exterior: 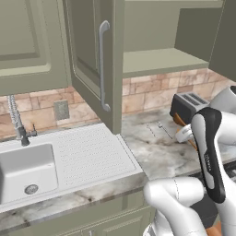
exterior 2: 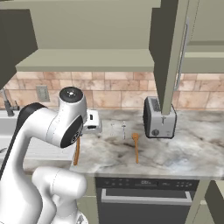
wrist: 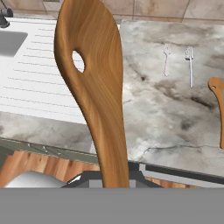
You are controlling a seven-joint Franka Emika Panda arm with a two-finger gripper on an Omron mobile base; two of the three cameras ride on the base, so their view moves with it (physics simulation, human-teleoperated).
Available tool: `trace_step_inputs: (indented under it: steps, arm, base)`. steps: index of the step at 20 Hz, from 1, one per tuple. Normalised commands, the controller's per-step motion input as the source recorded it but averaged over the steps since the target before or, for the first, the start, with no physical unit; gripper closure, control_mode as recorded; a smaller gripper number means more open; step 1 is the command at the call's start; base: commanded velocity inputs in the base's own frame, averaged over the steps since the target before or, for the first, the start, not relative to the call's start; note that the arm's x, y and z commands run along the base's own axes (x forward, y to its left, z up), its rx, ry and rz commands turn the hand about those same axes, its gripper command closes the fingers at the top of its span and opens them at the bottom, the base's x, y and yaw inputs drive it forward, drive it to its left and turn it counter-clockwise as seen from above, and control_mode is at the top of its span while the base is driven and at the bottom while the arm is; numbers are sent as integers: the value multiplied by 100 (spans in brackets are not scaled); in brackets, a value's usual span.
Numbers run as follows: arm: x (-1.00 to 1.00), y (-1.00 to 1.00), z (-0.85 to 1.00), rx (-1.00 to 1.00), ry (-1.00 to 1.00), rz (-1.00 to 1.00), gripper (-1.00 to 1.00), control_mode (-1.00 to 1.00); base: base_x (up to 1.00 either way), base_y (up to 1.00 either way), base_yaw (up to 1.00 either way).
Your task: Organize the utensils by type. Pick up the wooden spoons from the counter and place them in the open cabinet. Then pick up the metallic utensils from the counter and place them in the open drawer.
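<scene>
Olive-green kitchen, brick-look tile backsplash in pinks and tans, and a grey-beige marbled counter [exterior 2: 183,144] with dark grey veins running through it. The main thing right now is the wooden spoon [wrist: 94,87] the robot has in its gripper [exterior 2: 89,127]: warm orange-brown, visible grain, a broad rounded bowl end with a small hole through it, narrowing into a flat handle. The fingers are closed nearly all the way on the handle, and from the right side the spoon hangs down off the hand, over the counter's front edge.

The second wooden spoon [exterior 2: 136,148] lies flat on the stone in front of the toaster [exterior 2: 158,117], handle pointing toward the front edge, same colour, small round bowl. Just behind it, closer to the wall, are the two metallic utensils [wrist: 178,63], thin pale silver slivers lying side by side, near each other but apart; one looks like a little spoon, the other a fork.

Further out: the toaster is a boxy brushed-metal thing with dark slots on top. Left of the stone is a white sink [exterior: 27,170] with a ribbed drainboard [exterior: 90,154] and a coiled-spring tap [exterior: 17,122]. Overhead, the open cabinet [exterior: 156,62] has a flat matte shelf, and its tall panelled door [exterior: 94,64] swings out with a long silver bar handle.
</scene>
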Motion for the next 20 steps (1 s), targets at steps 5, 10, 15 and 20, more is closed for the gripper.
trace_step_inputs:
  steps: [5,10,15,20]
  arm:
    - [0,0,0,0,0,0,100,100]
    - [-3,0,14,0,-17,3,100,-100]
    - [-10,0,40,0,-23,24,100,-100]
    - [-14,3,51,-10,-35,39,100,-100]
  base:
    - [0,0,0]
    - [0,0,0]
    - [0,0,0]
    - [0,0,0]
